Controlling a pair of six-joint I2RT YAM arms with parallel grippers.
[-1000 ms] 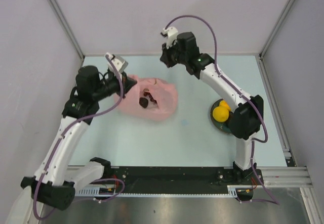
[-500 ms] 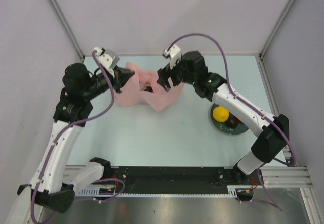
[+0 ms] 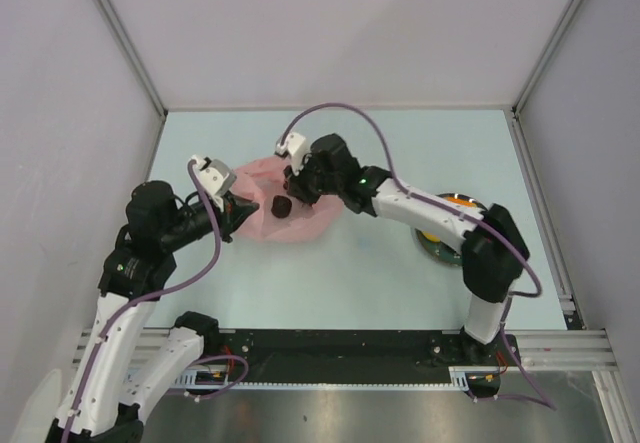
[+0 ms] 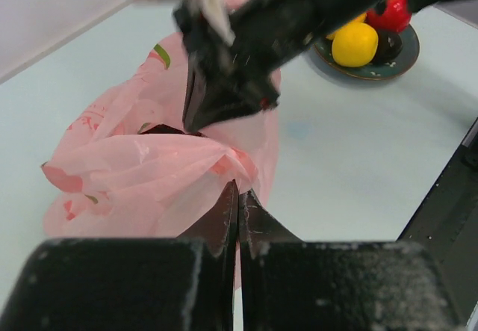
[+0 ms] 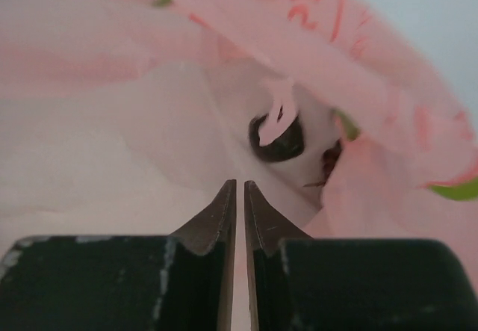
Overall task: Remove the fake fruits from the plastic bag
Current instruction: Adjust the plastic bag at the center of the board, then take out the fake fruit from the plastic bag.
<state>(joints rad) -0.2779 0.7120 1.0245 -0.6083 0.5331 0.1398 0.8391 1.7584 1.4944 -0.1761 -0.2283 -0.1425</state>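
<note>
The pink plastic bag [image 3: 300,225] lies left of the table's middle, its mouth facing the right wrist camera. A dark glossy fruit [image 3: 282,205] sits inside it and also shows in the right wrist view [image 5: 280,143]. My left gripper [image 3: 240,215] is shut on the bag's near-left edge [image 4: 149,166]. My right gripper [image 3: 296,189] is nearly shut and empty, over the bag's open mouth. A yellow fruit [image 4: 355,43], a red apple [image 4: 393,10] and a dark fruit [image 4: 388,45] lie on the plate [image 4: 373,71].
The dark round plate [image 3: 432,247] is at the right, mostly hidden under my right forearm in the top view. Grey walls close off the back and both sides. A black rail runs along the near edge.
My right arm swung from the back down to the bag and reached over its open mouth. The bag was lifted by my left gripper, then lowered. My left gripper drew back toward me with the bag's edge.
</note>
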